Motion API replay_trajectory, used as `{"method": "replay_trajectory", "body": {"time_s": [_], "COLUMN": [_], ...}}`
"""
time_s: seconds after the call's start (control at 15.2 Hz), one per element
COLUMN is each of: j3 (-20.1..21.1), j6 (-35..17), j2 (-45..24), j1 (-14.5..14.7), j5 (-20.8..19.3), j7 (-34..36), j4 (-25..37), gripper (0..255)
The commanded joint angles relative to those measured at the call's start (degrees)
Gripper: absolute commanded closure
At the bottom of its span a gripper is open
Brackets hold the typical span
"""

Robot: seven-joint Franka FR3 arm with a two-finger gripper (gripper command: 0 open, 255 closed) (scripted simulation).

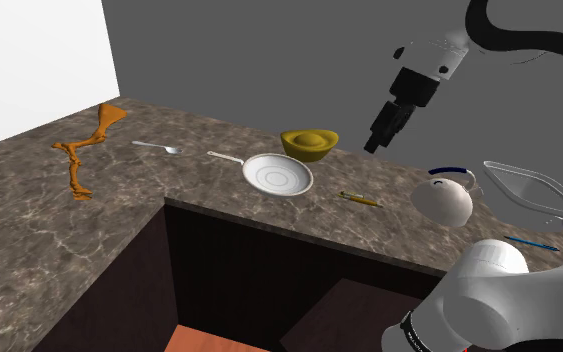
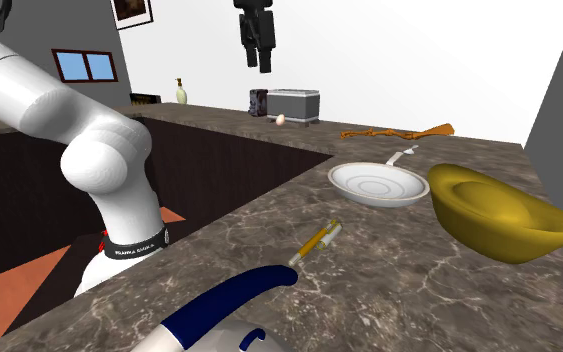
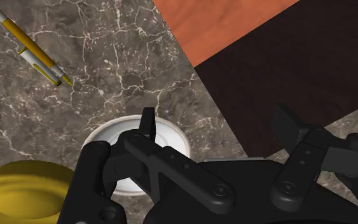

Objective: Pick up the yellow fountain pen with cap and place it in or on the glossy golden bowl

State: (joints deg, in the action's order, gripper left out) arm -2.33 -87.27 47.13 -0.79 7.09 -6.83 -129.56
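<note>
The yellow fountain pen (image 1: 359, 199) (image 2: 316, 241) (image 3: 37, 53) lies flat on the dark marble counter (image 1: 209, 135), between the white pan and a white jug. The golden bowl (image 1: 309, 143) (image 2: 499, 212) (image 3: 25, 191) sits behind the pan, near the counter's back edge. My black gripper (image 1: 375, 140) (image 2: 259, 55) (image 3: 219, 124) hangs high in the air above the counter, open, with nothing between its fingers. Seen from the wrist, the pen is far off to the side of the fingers and the bowl is closer to them.
A white frying pan (image 1: 279, 175) (image 2: 377, 184) (image 3: 130, 137) lies beside the bowl. A white jug with a blue handle (image 1: 444, 198) (image 2: 229, 300), a spoon (image 1: 159, 147), an orange twisted object (image 1: 89, 150) and a toaster (image 2: 294, 104) stand around. The counter's front edge drops off (image 1: 269, 225).
</note>
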Motion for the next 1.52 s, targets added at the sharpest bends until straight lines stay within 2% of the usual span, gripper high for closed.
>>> {"method": "replay_trajectory", "body": {"time_s": [0.0,0.73,1.45], "j3": [0.00,-7.47,-16.21], "j6": [0.00,-13.50,-30.05], "j2": [0.00,-4.28,-17.67], "j1": [0.00,-3.42,-7.00], "j5": [0.00,-8.55,-16.25], "j7": [0.00,-10.57,-20.20], "j4": [0.00,-12.15,-16.71], "gripper": [0,0,0]}}
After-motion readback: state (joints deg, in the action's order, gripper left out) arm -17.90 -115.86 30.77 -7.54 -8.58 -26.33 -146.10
